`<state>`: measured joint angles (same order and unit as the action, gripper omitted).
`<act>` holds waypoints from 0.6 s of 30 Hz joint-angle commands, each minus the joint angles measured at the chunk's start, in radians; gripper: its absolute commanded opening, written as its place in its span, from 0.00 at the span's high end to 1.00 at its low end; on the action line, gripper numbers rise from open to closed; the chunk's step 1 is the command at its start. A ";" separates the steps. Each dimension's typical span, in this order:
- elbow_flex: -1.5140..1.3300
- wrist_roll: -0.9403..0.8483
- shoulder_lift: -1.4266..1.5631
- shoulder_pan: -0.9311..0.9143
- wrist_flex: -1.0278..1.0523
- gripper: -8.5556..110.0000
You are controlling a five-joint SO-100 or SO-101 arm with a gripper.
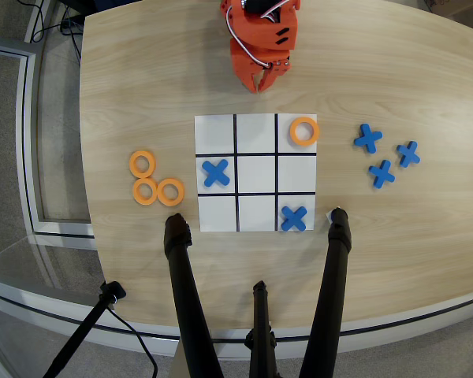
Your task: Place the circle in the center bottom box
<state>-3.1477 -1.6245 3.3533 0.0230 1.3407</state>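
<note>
Three flat orange circles (143, 164) (145, 190) (170, 192) lie clustered on the worktop left of the board in the overhead view, a fourth circle (303, 131) occupies its top-right cell, and the center bottom box (257, 213) is bare white.
</note>
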 commanded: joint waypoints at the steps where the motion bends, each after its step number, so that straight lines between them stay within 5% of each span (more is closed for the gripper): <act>1: 0.181 0.046 -0.290 -0.051 -0.092 0.79; 10: 0.233 0.055 -0.331 -0.054 -0.094 0.78; 18: 0.549 0.144 -0.581 -0.104 -0.173 0.74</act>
<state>-2.7243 -1.5094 2.8578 -0.0552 1.2149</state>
